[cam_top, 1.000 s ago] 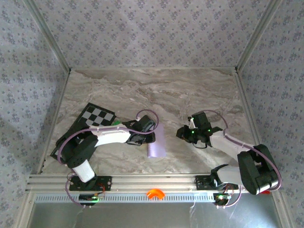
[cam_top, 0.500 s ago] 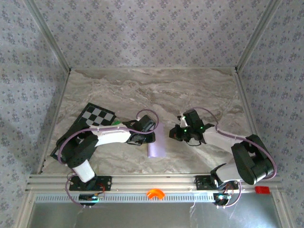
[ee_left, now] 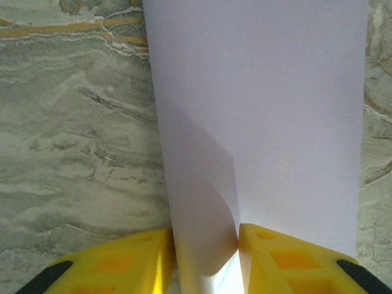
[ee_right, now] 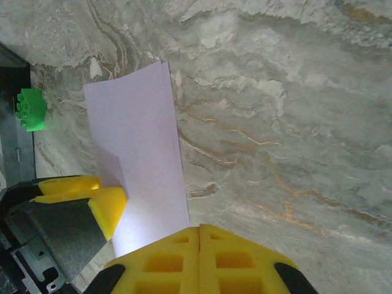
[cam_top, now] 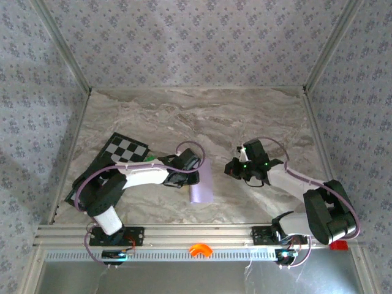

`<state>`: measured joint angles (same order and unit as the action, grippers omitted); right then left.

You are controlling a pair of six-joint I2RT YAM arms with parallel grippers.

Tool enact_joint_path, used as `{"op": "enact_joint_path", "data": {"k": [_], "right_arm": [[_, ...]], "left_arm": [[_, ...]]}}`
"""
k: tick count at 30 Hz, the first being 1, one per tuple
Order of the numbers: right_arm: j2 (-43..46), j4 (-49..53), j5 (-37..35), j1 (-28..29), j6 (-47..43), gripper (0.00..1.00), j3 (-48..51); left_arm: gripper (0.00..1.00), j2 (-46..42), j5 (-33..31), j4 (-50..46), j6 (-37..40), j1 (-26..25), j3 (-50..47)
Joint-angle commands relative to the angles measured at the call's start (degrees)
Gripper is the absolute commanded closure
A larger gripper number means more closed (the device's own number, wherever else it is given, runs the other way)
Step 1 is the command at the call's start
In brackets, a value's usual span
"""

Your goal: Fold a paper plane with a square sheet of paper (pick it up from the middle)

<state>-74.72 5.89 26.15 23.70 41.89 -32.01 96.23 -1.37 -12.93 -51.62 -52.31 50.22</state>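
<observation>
The square sheet of paper (cam_top: 201, 184) is pale lilac and folded into a narrow strip lying on the marble table (cam_top: 184, 116). In the left wrist view the paper (ee_left: 263, 110) stretches away from my left gripper (ee_left: 205, 236), which is partly open around a raised fold at its near edge. That left gripper (cam_top: 195, 176) sits at the strip's left side. My right gripper (cam_top: 229, 168) hovers just right of the strip, apart from it. Seen from the right wrist, its yellow jaws (ee_right: 200, 228) are pressed together with nothing between them, near the paper (ee_right: 138, 153).
A black-and-white checkerboard (cam_top: 125, 149) lies at the left under my left arm. A tiny green block (ee_right: 30, 109) sits to the left of the strip. Patterned walls enclose the table on three sides; open marble lies behind and to the right.
My right gripper closed its jaws, swung left toward the paper, then drew back slightly. The left gripper stayed in place on the paper.
</observation>
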Motion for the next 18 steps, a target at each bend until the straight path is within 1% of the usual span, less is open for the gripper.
{"op": "enact_joint_path", "data": {"k": [1, 9, 18], "right_arm": [[1.17, 1.97, -0.01, -0.67, -1.28, 0.93, 1.15], [1.51, 2.28, 0.65, -1.95, -1.52, 0.92, 1.25], [1.16, 1.22, 1.33, -2.08, -1.13, 0.92, 1.25]], "left_arm": [[0.65, 3.29, -3.50, -1.84, 1.26, 0.15, -1.08], [0.66, 3.09, -3.62, -1.76, 0.86, 0.29, -1.39], [0.65, 3.57, -3.56, -2.20, 1.91, 0.46, -0.83]]}}
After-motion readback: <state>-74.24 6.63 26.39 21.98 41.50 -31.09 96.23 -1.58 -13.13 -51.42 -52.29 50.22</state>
